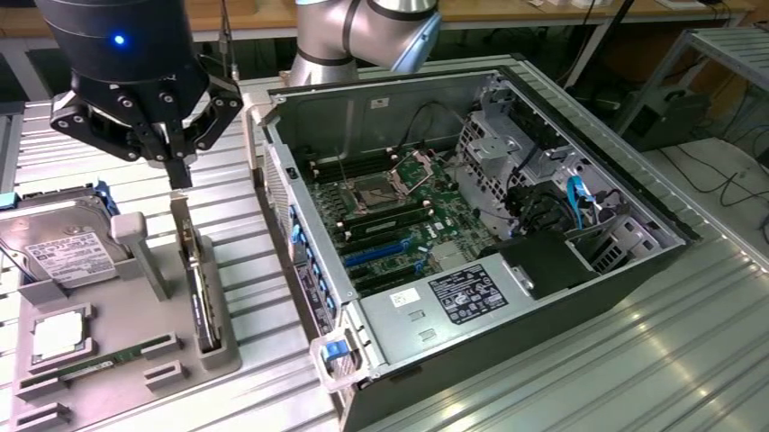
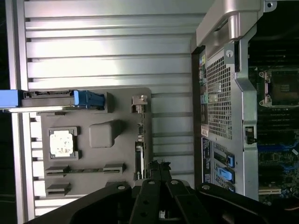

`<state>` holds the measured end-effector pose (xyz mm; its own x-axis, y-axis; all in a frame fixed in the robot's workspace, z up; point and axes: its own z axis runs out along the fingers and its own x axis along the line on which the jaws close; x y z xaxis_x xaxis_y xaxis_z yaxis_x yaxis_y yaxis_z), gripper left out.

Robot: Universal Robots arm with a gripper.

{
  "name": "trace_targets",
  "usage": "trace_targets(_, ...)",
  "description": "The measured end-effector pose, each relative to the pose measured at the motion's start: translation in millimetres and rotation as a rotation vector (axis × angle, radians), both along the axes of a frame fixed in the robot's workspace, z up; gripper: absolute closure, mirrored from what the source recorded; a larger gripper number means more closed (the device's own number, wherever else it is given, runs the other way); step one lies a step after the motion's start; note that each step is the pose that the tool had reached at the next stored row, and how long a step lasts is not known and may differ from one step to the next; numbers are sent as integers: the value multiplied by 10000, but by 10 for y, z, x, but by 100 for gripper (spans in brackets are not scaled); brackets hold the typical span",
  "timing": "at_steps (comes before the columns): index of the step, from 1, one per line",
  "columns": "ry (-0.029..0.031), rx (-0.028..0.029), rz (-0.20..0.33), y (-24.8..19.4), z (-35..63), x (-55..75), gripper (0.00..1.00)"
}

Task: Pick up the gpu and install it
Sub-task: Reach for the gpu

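Note:
The gpu (image 1: pixel 200 279) stands on edge in a slot of the grey parts holder (image 1: pixel 132 333), at the exterior view's left. Its thin edge faces up. My black gripper (image 1: pixel 180 180) hangs just above the card's far end, fingers pointing down and shut, with nothing seen between them. In the wrist view the shut fingertips (image 2: pixel 159 167) sit close beside the card's edge (image 2: pixel 138 156), whose metal bracket end (image 2: pixel 139 100) lies further along the holder (image 2: pixel 93 112).
The open computer case (image 1: pixel 481 225) lies at the exterior view's right, its motherboard (image 1: pixel 384 202) and blue slots (image 1: pixel 375 254) exposed. The holder also carries a hard drive (image 1: pixel 67 256), a processor chip (image 1: pixel 54 335) and a memory stick (image 1: pixel 103 364). The table is ribbed metal (image 1: pixel 649 360).

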<state>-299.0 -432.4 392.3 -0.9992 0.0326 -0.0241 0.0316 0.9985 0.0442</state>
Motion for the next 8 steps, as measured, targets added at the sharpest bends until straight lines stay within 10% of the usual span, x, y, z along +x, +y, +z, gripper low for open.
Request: trace_targets(8,-2,2,231,-73,-3,-92,89)
